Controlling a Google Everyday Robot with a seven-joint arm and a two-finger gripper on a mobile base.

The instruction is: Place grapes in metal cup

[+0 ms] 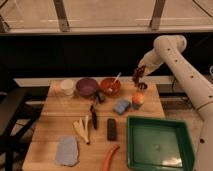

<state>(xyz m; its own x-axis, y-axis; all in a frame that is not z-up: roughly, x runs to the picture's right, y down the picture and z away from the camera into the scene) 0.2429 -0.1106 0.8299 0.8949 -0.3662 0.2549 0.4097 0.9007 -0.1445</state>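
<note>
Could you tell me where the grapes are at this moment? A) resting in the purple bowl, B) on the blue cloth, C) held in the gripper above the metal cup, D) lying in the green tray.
C: the gripper holds the grapes just over the metal cup at the table's far right.

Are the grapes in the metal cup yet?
Out: the gripper holds the grapes just above the metal cup.
</note>
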